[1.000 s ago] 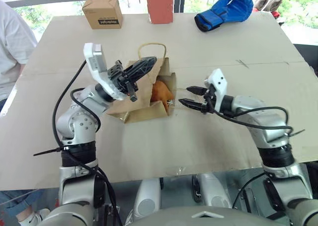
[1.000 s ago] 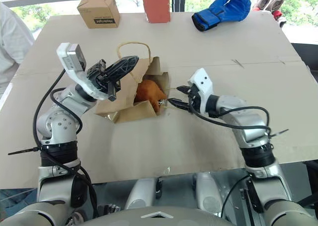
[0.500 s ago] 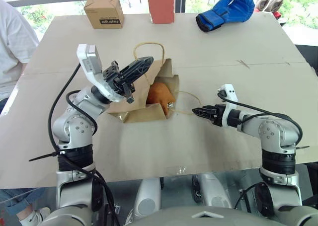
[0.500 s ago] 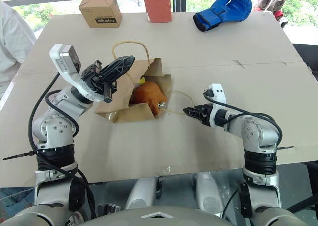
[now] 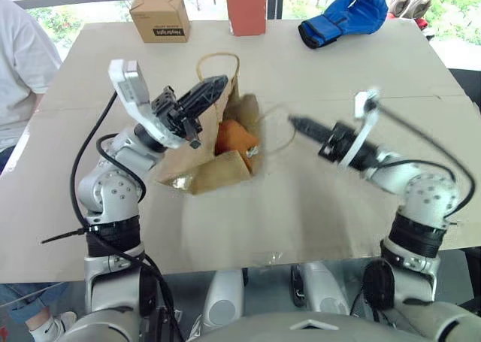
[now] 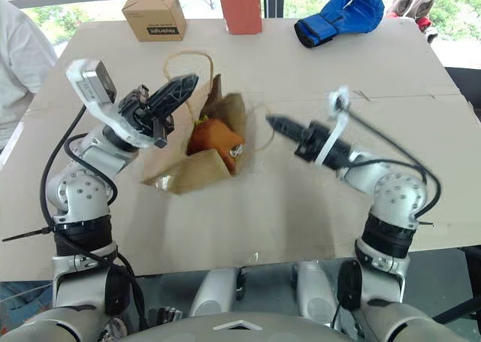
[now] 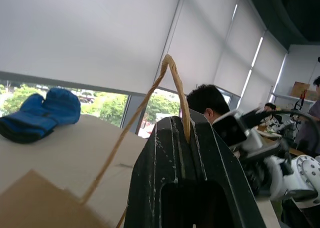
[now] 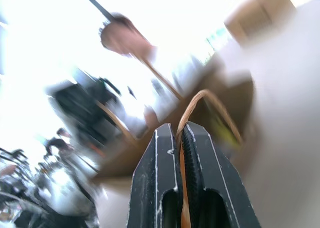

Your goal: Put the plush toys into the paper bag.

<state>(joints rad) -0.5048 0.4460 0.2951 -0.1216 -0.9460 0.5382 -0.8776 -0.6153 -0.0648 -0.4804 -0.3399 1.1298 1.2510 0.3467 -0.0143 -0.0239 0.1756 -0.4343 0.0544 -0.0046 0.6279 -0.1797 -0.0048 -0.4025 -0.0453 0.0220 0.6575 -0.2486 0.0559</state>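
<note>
Right tool [image 5: 294,121] risen, clamping handle; paper bag [image 5: 207,158] between tools

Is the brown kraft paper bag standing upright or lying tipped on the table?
Tipped. The brown kraft paper bag lies on its side, its open mouth facing the right gripper, with the brown plush toy showing inside.

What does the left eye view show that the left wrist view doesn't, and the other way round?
The left eye view alone takes in the paper bag's open mouth with the brown plush toy inside, the cardboard box and the red block. The left wrist view alone shows the bag's twisted handle pinched between the left tool's shut fingers, and a person's head behind. Both share the blue boxing glove, the tabletop and the right tool.
</note>
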